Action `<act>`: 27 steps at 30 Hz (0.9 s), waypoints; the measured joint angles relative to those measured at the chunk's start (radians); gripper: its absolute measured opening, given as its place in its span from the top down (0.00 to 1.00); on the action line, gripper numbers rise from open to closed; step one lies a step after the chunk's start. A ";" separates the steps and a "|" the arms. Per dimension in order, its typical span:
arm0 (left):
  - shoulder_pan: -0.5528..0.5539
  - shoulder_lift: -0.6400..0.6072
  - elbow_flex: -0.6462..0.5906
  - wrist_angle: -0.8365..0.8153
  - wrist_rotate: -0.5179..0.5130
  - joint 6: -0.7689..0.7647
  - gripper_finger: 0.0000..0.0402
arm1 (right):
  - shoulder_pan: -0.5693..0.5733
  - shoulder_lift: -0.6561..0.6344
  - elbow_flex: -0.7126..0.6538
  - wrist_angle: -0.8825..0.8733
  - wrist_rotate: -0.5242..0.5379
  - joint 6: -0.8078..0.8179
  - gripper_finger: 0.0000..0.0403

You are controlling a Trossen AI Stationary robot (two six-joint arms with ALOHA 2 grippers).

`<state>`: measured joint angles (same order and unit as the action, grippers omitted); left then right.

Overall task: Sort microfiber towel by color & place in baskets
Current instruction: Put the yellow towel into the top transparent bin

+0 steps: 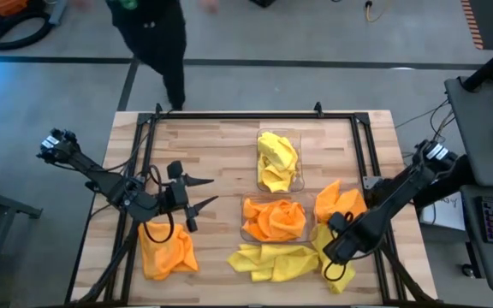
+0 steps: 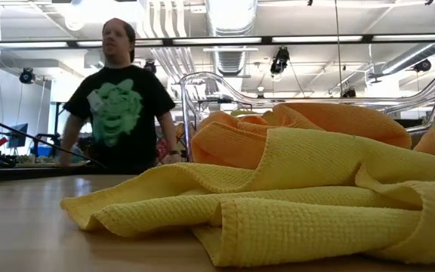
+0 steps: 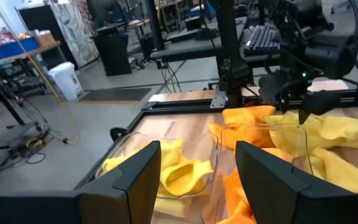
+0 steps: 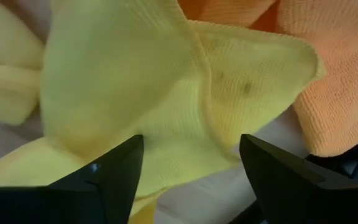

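The desk [image 1: 221, 145] carries two baskets: the far basket [image 1: 299, 171] is filled with yellow towels [image 1: 277, 161], the near basket [image 1: 247, 229] with orange towels [image 1: 276, 219], so colours are kept apart. Unsorted yellow towels [image 1: 268, 261] are spread in front. The right tool [image 4: 191, 162] is held spread, empty, just above them, apparently for a pick. The left tool [image 1: 202, 193] is parked open, empty, above the desk.

Bare surface [image 1: 221, 154] across far-left and centre-left, open for passing. Near-right crowded: yellow towel pile [image 1: 272, 261], orange-filled basket [image 1: 274, 220], yellow-filled basket [image 1: 279, 161] behind it, loose orange towels [image 1: 338, 204] just beside. Left hand [image 1: 197, 195] hovers with fingers apart over clear wood; orange towel [image 1: 166, 250] lies near-left. Person [image 1: 157, 38] stands at far edge.
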<state>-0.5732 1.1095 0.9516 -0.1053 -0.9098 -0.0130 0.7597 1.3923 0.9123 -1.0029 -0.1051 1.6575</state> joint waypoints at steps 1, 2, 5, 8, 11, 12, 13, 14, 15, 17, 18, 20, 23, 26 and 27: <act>0.000 0.000 0.002 -0.003 0.001 0.007 0.52 | 0.000 0.010 0.000 0.003 0.000 -0.003 0.37; 0.000 0.000 0.002 -0.003 0.001 0.013 0.52 | 0.000 0.019 0.000 0.010 0.000 -0.011 0.40; 0.001 0.000 0.004 -0.002 0.001 0.032 0.52 | 0.000 0.033 0.000 0.027 0.004 -0.025 0.51; 0.002 0.000 0.004 -0.003 0.001 0.038 0.52 | 0.000 0.044 0.000 0.032 0.010 -0.039 0.67; 0.002 0.000 0.004 -0.003 0.001 0.038 0.52 | 0.000 0.042 0.000 0.034 0.001 -0.076 0.87; 0.002 0.000 0.004 -0.003 0.001 0.038 0.52 | 0.000 0.037 0.000 0.036 0.000 -0.084 0.92; 0.002 0.000 0.004 -0.003 0.001 0.038 0.52 | 0.000 0.032 0.000 0.037 0.000 -0.092 0.95; 0.003 0.000 0.004 -0.003 0.001 0.038 0.52 | 0.001 0.023 0.000 0.036 0.000 -0.099 0.96; 0.005 0.000 0.004 -0.003 0.002 0.038 0.52 | 0.002 0.011 0.000 0.036 -0.001 -0.103 0.96; 0.007 0.000 0.004 -0.003 0.002 0.038 0.52 | 0.002 -0.014 0.006 0.033 0.000 -0.115 0.97; 0.008 0.000 0.004 -0.003 0.002 0.038 0.52 | 0.004 -0.029 0.013 0.032 0.002 -0.126 0.98; 0.008 0.000 0.004 -0.003 0.002 0.038 0.52 | 0.008 -0.064 0.029 0.027 0.007 -0.138 0.98; 0.008 0.000 0.004 -0.003 0.002 0.038 0.52 | 0.020 -0.113 0.069 -0.028 0.039 -0.151 0.98; 0.008 0.000 0.004 -0.005 0.002 0.033 0.52 | 0.036 -0.156 0.127 -0.101 0.123 -0.168 0.98; 0.008 0.000 0.004 -0.005 0.002 0.030 0.52 | 0.042 -0.170 0.148 -0.122 0.157 -0.179 0.98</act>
<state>-0.5648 1.1095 0.9554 -0.1103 -0.9073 0.0174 0.8020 1.2223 1.0600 -1.1252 0.0524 1.4780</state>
